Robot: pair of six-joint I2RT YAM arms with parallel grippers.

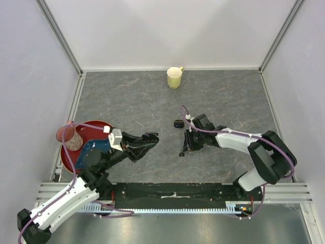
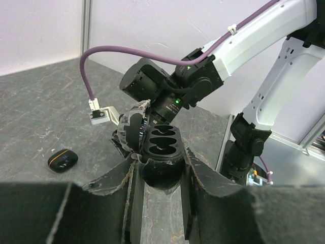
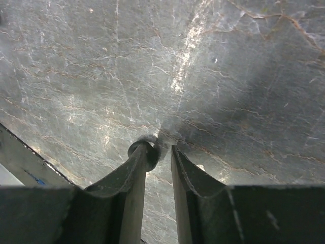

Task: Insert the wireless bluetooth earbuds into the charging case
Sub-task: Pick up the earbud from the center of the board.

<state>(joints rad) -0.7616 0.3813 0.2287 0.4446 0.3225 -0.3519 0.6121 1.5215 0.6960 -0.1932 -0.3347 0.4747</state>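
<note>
Left wrist view shows you the left gripper (image 2: 161, 161) pressed tight on the open black pebble-shaped charging case (image 2: 162, 140). Both its sockets are empty and its lid is tipped back. A second, closed black case (image 2: 63, 160) lies on the grey marbled tabletop (image 1: 152, 101). Right wrist view shows you the right gripper (image 3: 160, 150) tip-down at the table, jaws narrowly apart. A tiny dark rounded earbud (image 3: 147, 152) sits against one fingertip; you cannot tell whether it is pinched.
</note>
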